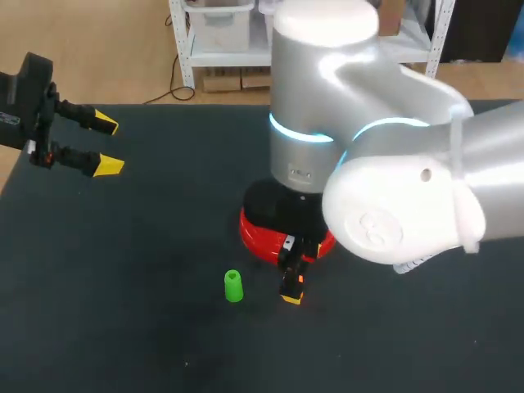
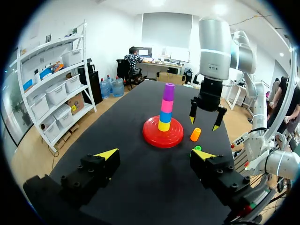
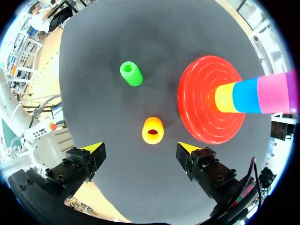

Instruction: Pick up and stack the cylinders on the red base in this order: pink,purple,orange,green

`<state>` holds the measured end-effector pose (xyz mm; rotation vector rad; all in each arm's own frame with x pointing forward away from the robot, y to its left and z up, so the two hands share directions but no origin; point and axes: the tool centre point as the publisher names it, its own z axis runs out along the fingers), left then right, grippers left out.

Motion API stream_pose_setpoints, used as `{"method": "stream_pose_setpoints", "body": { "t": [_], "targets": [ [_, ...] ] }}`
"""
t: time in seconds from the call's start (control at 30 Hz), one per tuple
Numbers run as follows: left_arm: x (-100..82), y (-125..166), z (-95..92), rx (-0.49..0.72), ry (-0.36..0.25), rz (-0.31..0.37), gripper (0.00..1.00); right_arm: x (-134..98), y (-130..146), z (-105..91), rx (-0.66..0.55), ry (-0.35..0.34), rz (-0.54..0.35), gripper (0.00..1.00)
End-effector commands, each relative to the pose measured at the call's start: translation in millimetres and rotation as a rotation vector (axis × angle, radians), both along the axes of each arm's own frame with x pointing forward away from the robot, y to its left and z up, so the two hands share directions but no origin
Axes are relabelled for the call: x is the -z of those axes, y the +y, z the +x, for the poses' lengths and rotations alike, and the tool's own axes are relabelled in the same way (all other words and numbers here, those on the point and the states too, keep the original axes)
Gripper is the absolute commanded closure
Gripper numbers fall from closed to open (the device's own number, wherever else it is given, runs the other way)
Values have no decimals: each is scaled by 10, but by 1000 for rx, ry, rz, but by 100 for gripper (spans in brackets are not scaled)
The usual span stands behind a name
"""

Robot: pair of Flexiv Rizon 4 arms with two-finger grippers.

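Observation:
The red base (image 2: 151, 136) carries a stack of yellow, blue, pink (image 2: 167, 106) and purple (image 2: 168, 91) cylinders. An orange cylinder (image 3: 153, 130) lies on the dark table beside the base. My right gripper (image 3: 139, 148) hangs open straight above it, not touching; the left wrist view shows that same right gripper (image 2: 205, 122) over the orange cylinder (image 2: 195, 134). A green cylinder (image 1: 233, 286) lies a little further from the base (image 1: 255, 239). My left gripper (image 1: 106, 145) stands open and empty at the table's far left. In the head view my right arm hides the stack.
The dark table (image 1: 123, 311) holds nothing else. My right arm's bulky elbow (image 1: 393, 205) looms over the table's middle and right in the head view.

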<state>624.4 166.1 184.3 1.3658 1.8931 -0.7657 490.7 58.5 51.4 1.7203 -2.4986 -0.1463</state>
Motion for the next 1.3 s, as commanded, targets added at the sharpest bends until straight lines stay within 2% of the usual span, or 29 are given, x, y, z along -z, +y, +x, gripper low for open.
{"method": "stream_pose_setpoints", "body": {
  "t": [0.03,0.47,0.5,0.87,1.0,1.07,1.17,1.3],
  "targets": [
    [8,5,-3,0,-3,-2,0,22,103,23,-7,-9,-46,0],
    [8,5,-3,0,-3,-2,0,113,84,40,16,-18,-82,0],
    [8,5,-3,0,-3,-2,0,117,84,45,17,-19,-83,4],
    [8,5,-3,0,-3,-2,0,188,91,95,38,-31,-80,21],
    [8,5,-3,0,-3,-2,0,218,95,103,42,-34,-80,40],
    [8,5,-3,0,-3,-2,0,229,97,109,46,-34,-80,44],
    [8,5,-3,0,-3,-2,0,239,102,124,52,-37,-81,43],
    [8,5,-3,0,-3,-2,0,241,104,133,56,-41,-84,55]
  ]
}}
